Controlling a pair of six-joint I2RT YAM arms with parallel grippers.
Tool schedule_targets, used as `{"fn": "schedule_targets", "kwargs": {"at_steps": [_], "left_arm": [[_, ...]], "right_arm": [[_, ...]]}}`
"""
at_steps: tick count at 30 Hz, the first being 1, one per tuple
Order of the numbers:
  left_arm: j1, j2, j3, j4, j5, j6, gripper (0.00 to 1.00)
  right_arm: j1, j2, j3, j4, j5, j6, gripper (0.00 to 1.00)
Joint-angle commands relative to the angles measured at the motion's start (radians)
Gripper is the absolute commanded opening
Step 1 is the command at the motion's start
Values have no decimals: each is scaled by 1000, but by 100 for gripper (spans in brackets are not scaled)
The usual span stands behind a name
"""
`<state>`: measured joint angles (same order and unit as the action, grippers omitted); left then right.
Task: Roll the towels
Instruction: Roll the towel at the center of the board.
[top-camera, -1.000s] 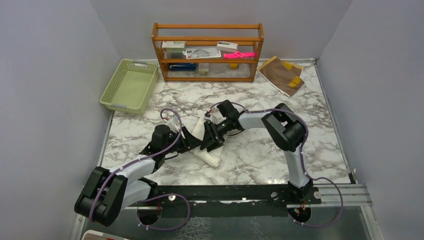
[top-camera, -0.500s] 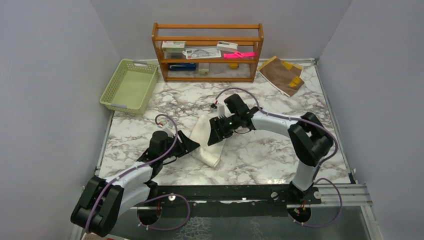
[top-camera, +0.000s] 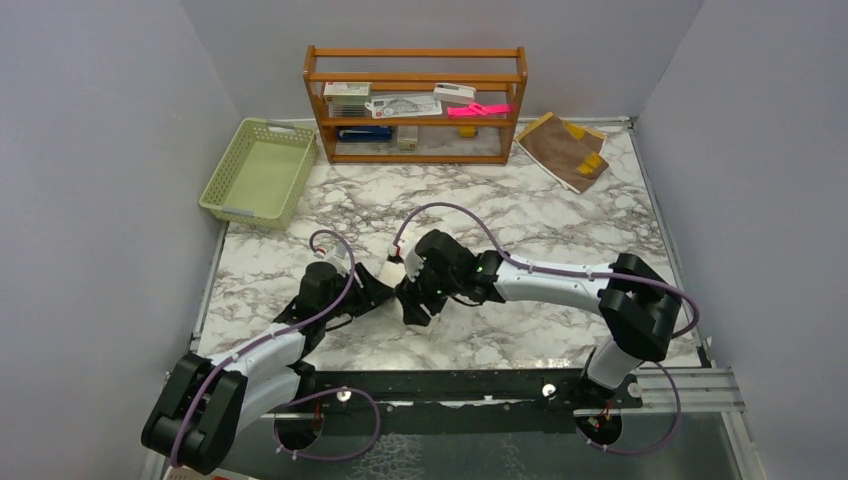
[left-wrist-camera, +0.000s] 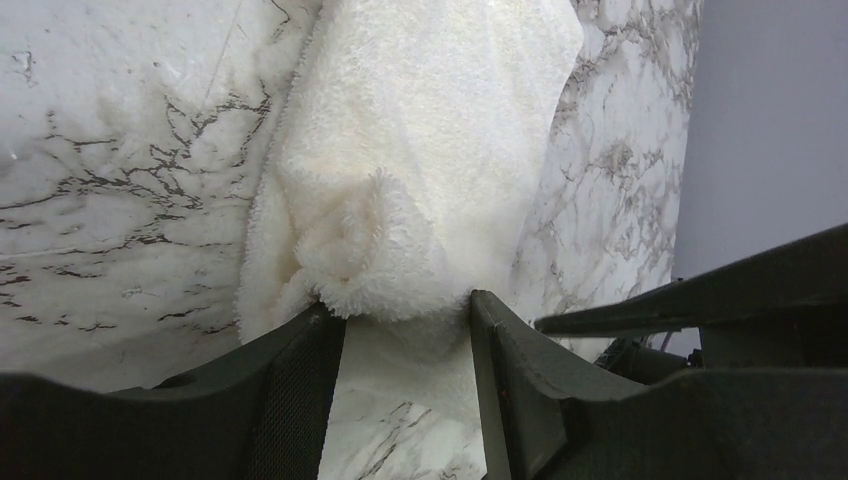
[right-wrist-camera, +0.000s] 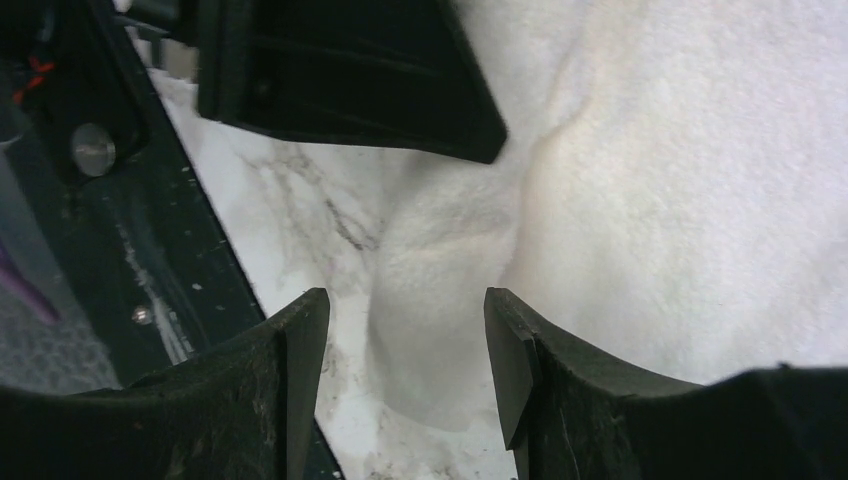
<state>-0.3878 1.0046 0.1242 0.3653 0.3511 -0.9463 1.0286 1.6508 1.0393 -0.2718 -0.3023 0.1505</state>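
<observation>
The cream-white towel (left-wrist-camera: 430, 150) lies bunched into a loose roll on the marble table (top-camera: 530, 320). In the left wrist view its fluffy near end sits between both fingertips of my left gripper (left-wrist-camera: 405, 305), which is part open. My right gripper (right-wrist-camera: 405, 300) hovers low over the same towel (right-wrist-camera: 680, 180). Its jaws are open around a hanging fold that touches neither finger. From above, the left gripper (top-camera: 383, 288) and right gripper (top-camera: 412, 302) meet tip to tip and hide most of this towel. The brown towel (top-camera: 562, 148) with yellow trim lies folded at the far right.
A wooden shelf (top-camera: 415, 100) with small items stands at the back centre. A green basket (top-camera: 258, 172) sits at the back left. Grey walls close in both sides. One left finger (right-wrist-camera: 350, 80) shows close ahead of my right jaws.
My right gripper has swung from the towel's far side down toward the left gripper, its jaws widening. The towel, flatter before, is now gathered beneath both grippers. The left arm has barely moved.
</observation>
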Motion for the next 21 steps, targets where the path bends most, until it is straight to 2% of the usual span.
{"fn": "schedule_targets", "kwargs": {"at_steps": [1,13,21], "left_arm": [[3,2,21,-51,-26,31,51],[4,-4,38,-116,-43,56,51],[13,-19,80,-225,-58,66,51]], "right_arm": [[19,30,10,-4,172,-39,59],[64,57,10,-1,195,-48,55],[72,91,3,15,63,-50,52]]}}
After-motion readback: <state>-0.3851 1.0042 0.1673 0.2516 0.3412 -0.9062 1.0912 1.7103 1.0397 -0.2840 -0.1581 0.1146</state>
